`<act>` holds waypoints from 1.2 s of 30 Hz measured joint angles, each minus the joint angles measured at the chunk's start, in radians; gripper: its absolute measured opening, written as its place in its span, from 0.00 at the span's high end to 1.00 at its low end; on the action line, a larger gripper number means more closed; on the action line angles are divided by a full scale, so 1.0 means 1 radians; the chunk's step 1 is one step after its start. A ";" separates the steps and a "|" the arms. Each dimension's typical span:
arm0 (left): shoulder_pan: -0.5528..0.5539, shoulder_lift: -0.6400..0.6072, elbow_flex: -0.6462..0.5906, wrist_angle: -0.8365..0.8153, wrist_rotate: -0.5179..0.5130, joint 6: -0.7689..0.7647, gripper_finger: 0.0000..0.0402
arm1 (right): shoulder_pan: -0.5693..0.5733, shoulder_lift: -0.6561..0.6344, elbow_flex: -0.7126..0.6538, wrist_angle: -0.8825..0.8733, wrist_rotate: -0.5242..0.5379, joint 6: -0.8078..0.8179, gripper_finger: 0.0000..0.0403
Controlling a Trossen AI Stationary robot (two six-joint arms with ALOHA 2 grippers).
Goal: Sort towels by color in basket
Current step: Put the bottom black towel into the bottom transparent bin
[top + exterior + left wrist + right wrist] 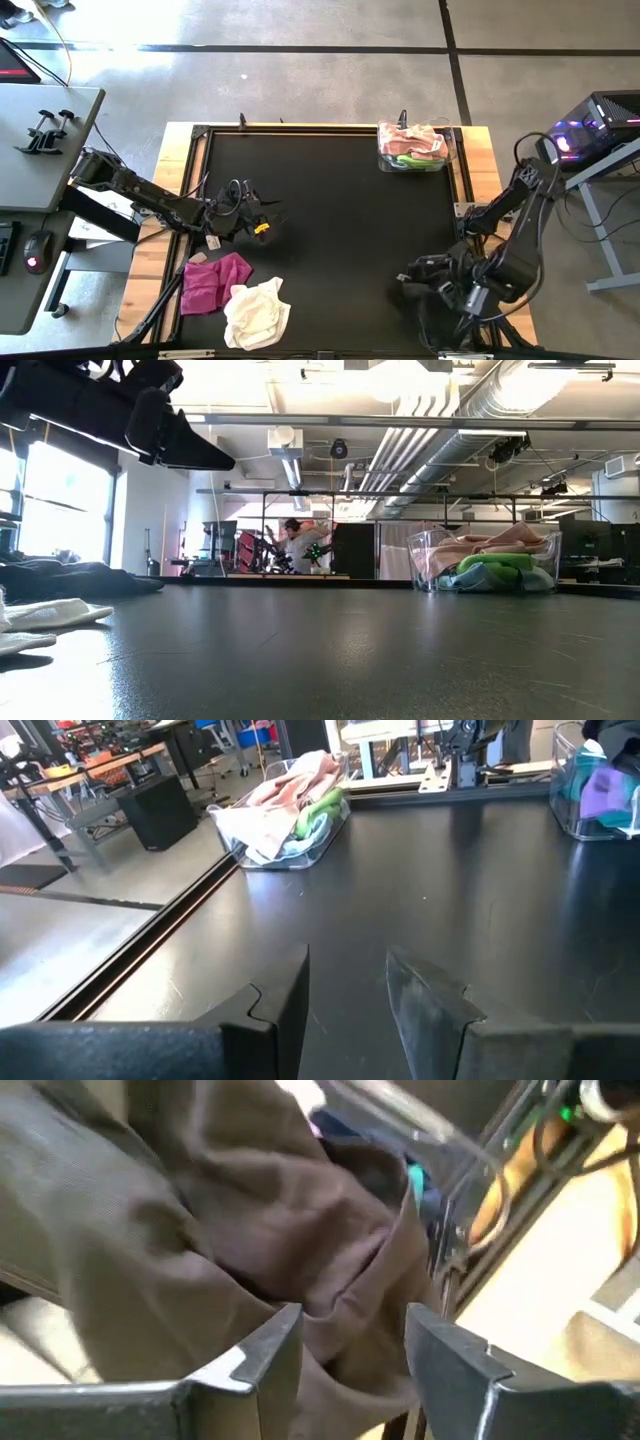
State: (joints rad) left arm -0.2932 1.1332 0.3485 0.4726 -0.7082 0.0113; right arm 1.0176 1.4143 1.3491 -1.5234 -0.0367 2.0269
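The left gripper (pixel 268 222) hovered over the left part of the table (pixel 340 230), its jaws spread and empty; the magenta towel (pixel 212 282) and the cream towel (pixel 257 312) lay apart from it, at the near left corner. The right gripper (pixel 345 1345) stood at the near right corner, jaws spread, with a dark brownish cloth (pixel 250 1220) just in front of them, not pinched. A clear basket (pixel 412 150) at the far right corner held peach-pink (pixel 412 137) and green (pixel 405 158) towels.
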 joint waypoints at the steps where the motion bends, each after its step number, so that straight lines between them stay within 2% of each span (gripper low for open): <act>1: 0.000 0.000 0.000 -0.001 0.000 0.000 0.69 | 0.000 0.000 0.014 -0.013 0.021 -0.002 0.58; 5: 0.000 0.000 0.000 -0.002 0.000 -0.001 0.69 | -0.004 0.000 0.027 0.029 0.172 -0.078 0.59; 8: 0.000 0.000 0.000 -0.002 0.000 -0.010 0.69 | -0.016 0.000 -0.015 0.171 0.318 -0.196 0.59; 10: 0.000 0.000 0.000 -0.002 0.000 -0.010 0.69 | -0.031 0.000 -0.069 0.283 0.352 -0.262 0.59; 14: 0.000 0.000 0.000 -0.003 0.000 -0.010 0.69 | -0.046 0.000 -0.223 0.463 0.331 -0.301 0.59; 19: -0.001 0.000 0.000 -0.004 0.016 -0.010 0.69 | -0.024 0.001 -0.417 0.592 0.208 -0.224 0.59; 26: -0.001 0.000 0.000 -0.004 0.024 -0.010 0.69 | 0.017 -0.002 -0.590 0.701 0.194 -0.141 0.59; 31: -0.001 0.000 0.000 -0.004 0.024 -0.010 0.69 | 0.017 -0.002 -0.595 0.699 0.200 -0.173 0.59; 36: -0.001 0.000 0.000 -0.004 0.024 -0.010 0.69 | 0.018 0.001 -0.463 0.507 0.209 -0.200 0.59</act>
State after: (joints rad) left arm -0.2939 1.1332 0.3485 0.4690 -0.6840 0.0013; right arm 1.0360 1.4155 0.8858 -1.0161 0.1721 1.8269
